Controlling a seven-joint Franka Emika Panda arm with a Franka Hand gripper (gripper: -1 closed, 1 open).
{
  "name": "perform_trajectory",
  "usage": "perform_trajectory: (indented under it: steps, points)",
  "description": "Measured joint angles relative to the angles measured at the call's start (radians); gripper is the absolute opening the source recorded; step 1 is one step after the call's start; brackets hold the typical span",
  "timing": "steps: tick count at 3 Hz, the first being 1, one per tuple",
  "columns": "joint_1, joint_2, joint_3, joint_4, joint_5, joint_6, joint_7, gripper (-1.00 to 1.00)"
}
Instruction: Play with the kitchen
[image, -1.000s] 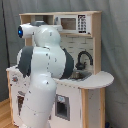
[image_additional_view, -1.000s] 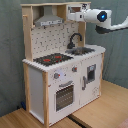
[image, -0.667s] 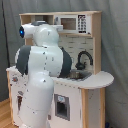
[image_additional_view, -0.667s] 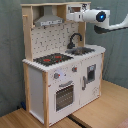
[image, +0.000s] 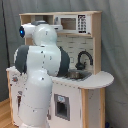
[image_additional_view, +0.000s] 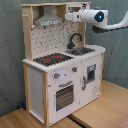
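One arm (image_additional_view: 97, 16) w/ blue light has crept a bit further in at hood-shelf height vs 1 s ago; in the second exterior view its tip sits just beside the hood (image_additional_view: 48, 20), above the sink (image_additional_view: 82, 50). Gripper hidden, can't tell if open or closed. Kitchen (image_additional_view: 62, 75) stands on the wood floor, untouched. Prob still approaching, no contact yet
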Motion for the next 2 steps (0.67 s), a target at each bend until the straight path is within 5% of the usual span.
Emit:
perform_trajectory:
  steps: [1, 2]
  points:
    - [0.002, 0.0, -0.002, 0.001, 0.0, 0.001, 0.0, -1.0]
    - [0.027, 0.082, 0.014, -0.031, 0.008, 0.033, -0.029, -1.0]
